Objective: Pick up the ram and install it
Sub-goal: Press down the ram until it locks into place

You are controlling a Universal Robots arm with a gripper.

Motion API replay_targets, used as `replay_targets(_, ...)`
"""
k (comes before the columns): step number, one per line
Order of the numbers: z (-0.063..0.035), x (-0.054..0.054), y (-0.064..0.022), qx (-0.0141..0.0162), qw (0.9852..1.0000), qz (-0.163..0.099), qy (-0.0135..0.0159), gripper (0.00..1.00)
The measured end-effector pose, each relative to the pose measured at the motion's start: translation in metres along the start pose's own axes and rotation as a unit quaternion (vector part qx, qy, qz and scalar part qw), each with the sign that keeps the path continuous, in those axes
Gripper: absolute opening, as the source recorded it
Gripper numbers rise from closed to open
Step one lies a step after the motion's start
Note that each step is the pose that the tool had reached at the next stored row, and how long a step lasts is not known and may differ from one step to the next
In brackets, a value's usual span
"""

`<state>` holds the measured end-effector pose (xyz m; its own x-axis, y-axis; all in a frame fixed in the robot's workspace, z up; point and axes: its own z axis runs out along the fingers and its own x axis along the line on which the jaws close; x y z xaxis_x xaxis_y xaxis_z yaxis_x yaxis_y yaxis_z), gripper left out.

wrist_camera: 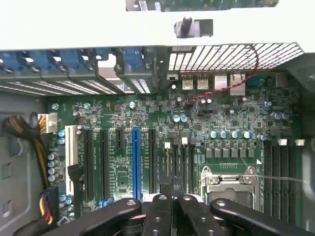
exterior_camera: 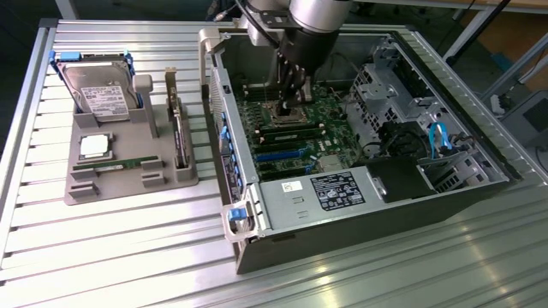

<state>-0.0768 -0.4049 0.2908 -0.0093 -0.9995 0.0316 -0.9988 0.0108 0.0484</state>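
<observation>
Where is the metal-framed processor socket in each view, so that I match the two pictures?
Exterior view: the processor socket lies on the green board inside the computer case, just under the claw.
Wrist view: it lies next to the claw, between two groups of black slots.
Shared landmark: the long blue slot.

Silver-grey cylindrical robot arm (exterior_camera: 319,14) with black wrist section; black metal gripper (exterior_camera: 291,96) with jointed linkage bars, round pivot screws seen along them.
</observation>
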Motion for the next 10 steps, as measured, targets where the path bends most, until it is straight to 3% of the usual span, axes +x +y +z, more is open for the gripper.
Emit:
replay_targets(2,-0.0138,0.001,0.0007,0.0000,1.0000,0.000,0.0000,0.10)
replay_targets(10,-0.0365,0.001,0.0018,0.0000,1.0000,0.000,0.0000,0.10)
